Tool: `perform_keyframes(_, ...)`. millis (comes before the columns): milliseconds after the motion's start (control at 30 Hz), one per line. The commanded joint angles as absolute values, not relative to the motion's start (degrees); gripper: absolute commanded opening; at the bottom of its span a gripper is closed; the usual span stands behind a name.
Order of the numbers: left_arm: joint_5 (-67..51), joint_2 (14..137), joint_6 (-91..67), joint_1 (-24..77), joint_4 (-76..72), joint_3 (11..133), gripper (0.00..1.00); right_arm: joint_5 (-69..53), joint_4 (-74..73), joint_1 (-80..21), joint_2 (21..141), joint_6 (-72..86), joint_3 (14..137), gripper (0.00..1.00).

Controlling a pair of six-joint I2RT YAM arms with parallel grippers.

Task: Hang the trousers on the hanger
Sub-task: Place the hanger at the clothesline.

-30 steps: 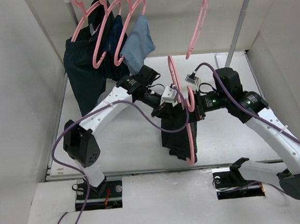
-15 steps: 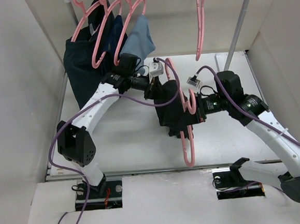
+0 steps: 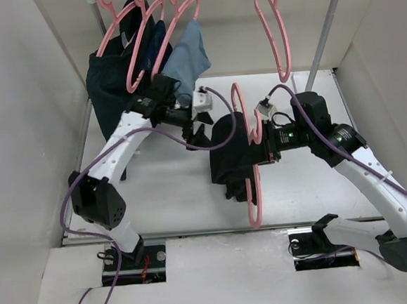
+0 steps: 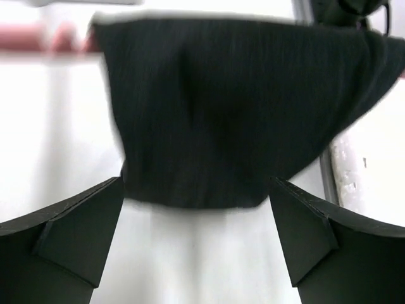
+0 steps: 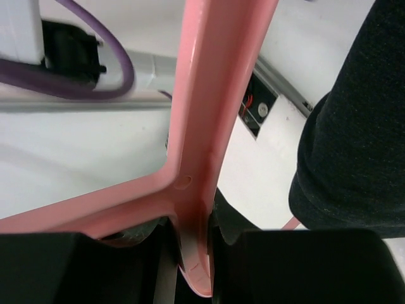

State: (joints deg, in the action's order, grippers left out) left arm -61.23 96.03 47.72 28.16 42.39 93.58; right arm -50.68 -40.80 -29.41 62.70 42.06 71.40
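Observation:
The black trousers [image 3: 227, 156] hang folded over the pink hanger [image 3: 253, 190], which stands upright above the table's middle. My right gripper [image 3: 260, 145] is shut on the hanger [image 5: 215, 95] at its neck, where the frame's bars meet; a fold of the trousers [image 5: 361, 158] shows at the right of that view. My left gripper [image 3: 196, 133] stands open just left of the trousers, apart from them. In the left wrist view the trousers [image 4: 234, 107] hang ahead of the wide-spread fingers [image 4: 69, 234], with nothing between them and white table below.
A clothes rail at the back carries several pink hangers [image 3: 145, 40], a dark navy-teal garment [image 3: 114, 95] and a small light blue cloth [image 3: 185, 58]. One bare pink hanger [image 3: 272, 27] hangs further right by the rack's pole [image 3: 325, 37]. White walls close in both sides.
My left gripper has opened, let go of the trousers and drawn back to the left. The trousers now hang from the hanger alone. The bare hanger on the rail has swung.

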Motion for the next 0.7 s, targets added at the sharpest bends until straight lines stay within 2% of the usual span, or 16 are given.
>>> perform_keyframes(0, -65.91, 85.1, 50.27, 22.78, 46.84, 93.96, 0.96, -47.56, -28.93, -30.15, 61.17, 46.91, 77.69, 0.0)
perform_keyframes(67, -68.28, 81.58, 50.27, 21.63, 49.65, 95.27, 0.93, -45.01, -27.17, -30.84, 61.17, 48.77, 78.22, 0.0)
perform_keyframes(133, -70.48, 76.48, 45.49, 21.62, 48.18, 95.88, 0.76, -42.64, -25.23, -31.38, 61.79, 50.62, 79.54, 0.0)
perform_keyframes(200, -72.67, 71.84, 36.52, 21.62, 43.01, 95.19, 0.68, -41.31, -23.48, -31.38, 63.18, 51.32, 81.2, 0.0)
perform_keyframes(267, -77.58, 69.36, 28.52, 22.58, 33.82, 92.4, 0.75, -40.26, -22.42, -31.9, 64.24, 52.11, 82.35, 0.0)
perform_keyframes(333, -78.13, 65.77, 12.71, 28.0, 24.66, 88.79, 0.87, -39.46, -19.79, -32.43, 66.26, 53.42, 83.41, 0.0)
perform_keyframes(367, -76.31, 64.35, 6.3, 29.86, 18.78, 83.2, 0.99, -39.46, -18.64, -32.43, 66.88, 53.44, 84.1, 0.0)
perform_keyframes(400, -74.29, 62.94, 0.76, 31.54, 8.8, 80.36, 0.99, -39.46, -17.59, -33.04, 67.58, 54.31, 84.89, 0.0)
perform_keyframes(433, -72.01, 60.58, -3.73, 32.77, 6.61, 78.33, 0.99, -38.94, -16.36, -33.05, 68.72, 54.32, 84.9, 0.0)
perform_keyframes(567, -60.32, 59.24, 3.49, 39.26, 13.52, 76.2, 0.99, -37.71, -14.95, -33.05, 70.48, 55.45, 86.31, 0.0)
perform_keyframes(667, -53.01, 62.3, 1.59, 42.27, 15.56, 76.2, 0.99, -37.71, -11.88, -33.57, 71.1, 56.6, 86.31, 0.0)
